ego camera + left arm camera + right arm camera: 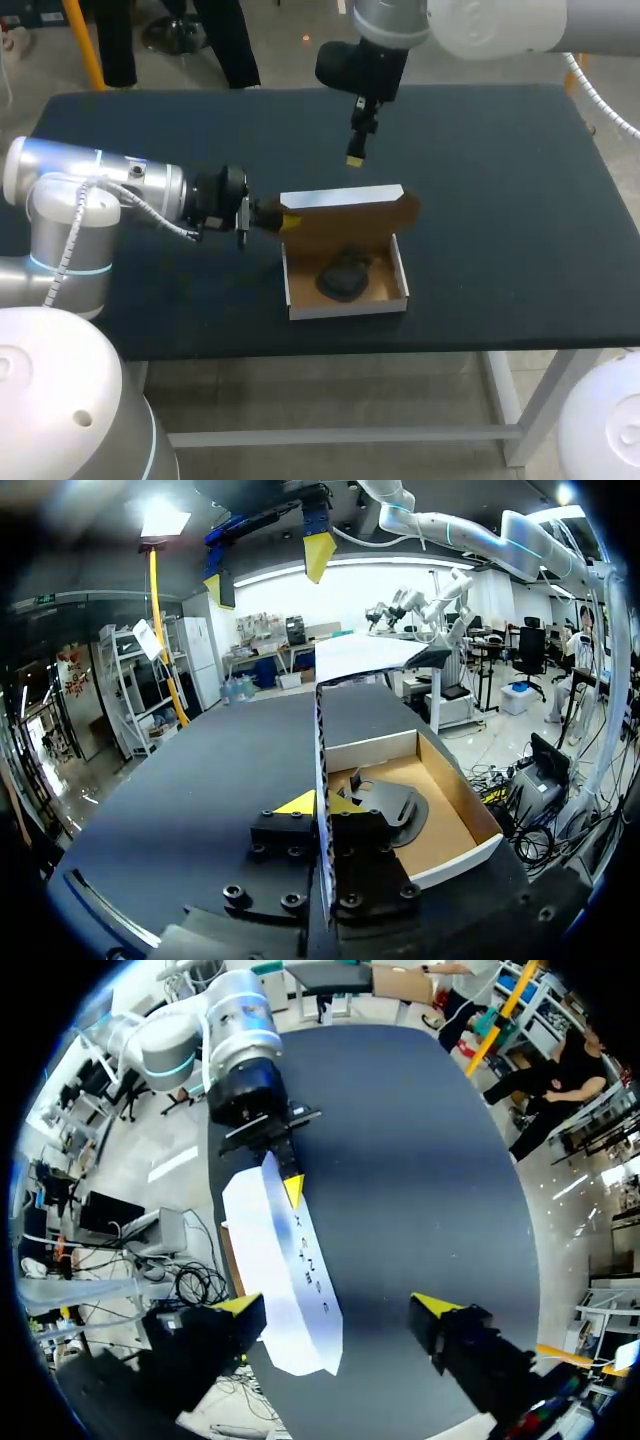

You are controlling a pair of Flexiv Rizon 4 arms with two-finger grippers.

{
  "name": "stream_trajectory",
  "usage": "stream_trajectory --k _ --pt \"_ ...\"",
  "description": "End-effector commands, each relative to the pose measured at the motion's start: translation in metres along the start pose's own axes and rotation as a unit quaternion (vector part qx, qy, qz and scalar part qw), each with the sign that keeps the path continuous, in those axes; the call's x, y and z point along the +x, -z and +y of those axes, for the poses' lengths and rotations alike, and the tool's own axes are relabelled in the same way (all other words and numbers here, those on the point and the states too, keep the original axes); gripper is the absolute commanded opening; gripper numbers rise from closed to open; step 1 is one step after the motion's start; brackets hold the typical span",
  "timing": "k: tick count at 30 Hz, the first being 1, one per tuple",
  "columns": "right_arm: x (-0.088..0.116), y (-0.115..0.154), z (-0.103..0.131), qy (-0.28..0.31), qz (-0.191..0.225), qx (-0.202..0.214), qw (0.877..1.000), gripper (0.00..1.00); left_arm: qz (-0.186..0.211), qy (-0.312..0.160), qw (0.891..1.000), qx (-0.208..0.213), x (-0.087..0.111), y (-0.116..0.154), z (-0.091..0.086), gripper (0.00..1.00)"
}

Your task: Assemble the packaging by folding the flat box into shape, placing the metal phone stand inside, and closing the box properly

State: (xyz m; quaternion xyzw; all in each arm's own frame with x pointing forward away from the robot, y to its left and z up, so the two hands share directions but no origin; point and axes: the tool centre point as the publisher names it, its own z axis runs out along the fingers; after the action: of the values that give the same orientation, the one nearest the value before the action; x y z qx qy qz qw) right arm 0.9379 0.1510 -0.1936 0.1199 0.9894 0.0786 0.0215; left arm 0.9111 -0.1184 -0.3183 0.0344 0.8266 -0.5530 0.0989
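Head view, box (pixel 345 308): a shallow square tray, white card outside and raw brown inside, near the middle of the table.
Head view, lid (pixel 350 215): stands upright along the tray's far wall, with its brown face toward me and a white top edge.
Head view, phone stand (pixel 345 278): a dark, rounded shape lying on the tray floor.
Head view, left claw (pixel 285 222): at the lid's left end.
Head view, right claw (pixel 354 158): hangs above the table behind the box, touching nothing.
Head view, table (pixel 500 200): a flat, matte black top.
Left wrist view, left claw: I see both yellow tips pressed on the thin lid edge from either side, nearly closed.
Left wrist view, tray: it has white walls and lies beside the fingers, with the stand inside.
Right wrist view, right claw: the fingers are spread wide and hold nothing, with the lid's smooth white face below them.
Right wrist view, left claw: it grips the lid's far end.
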Motion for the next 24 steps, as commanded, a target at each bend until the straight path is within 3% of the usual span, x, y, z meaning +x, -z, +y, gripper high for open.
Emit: stream_trajectory --k 1,7,24 --pt "0.001 0.000 -0.001 0.000 -0.001 -0.001 1.000 1.00 0.000 0.000 1.000 0.001 0.001 0.000 0.001 0.00" --pt "0.001 0.000 -0.001 0.000 -0.001 -0.001 1.000 1.00 0.000 0.000 1.000 0.001 0.001 0.000 0.001 0.00" --pt "-0.003 -0.007 -0.014 -0.073 0.019 0.008 0.997 1.00 -0.036 -0.083 0.996 -0.026 0.006 0.000 -0.001 0.00"
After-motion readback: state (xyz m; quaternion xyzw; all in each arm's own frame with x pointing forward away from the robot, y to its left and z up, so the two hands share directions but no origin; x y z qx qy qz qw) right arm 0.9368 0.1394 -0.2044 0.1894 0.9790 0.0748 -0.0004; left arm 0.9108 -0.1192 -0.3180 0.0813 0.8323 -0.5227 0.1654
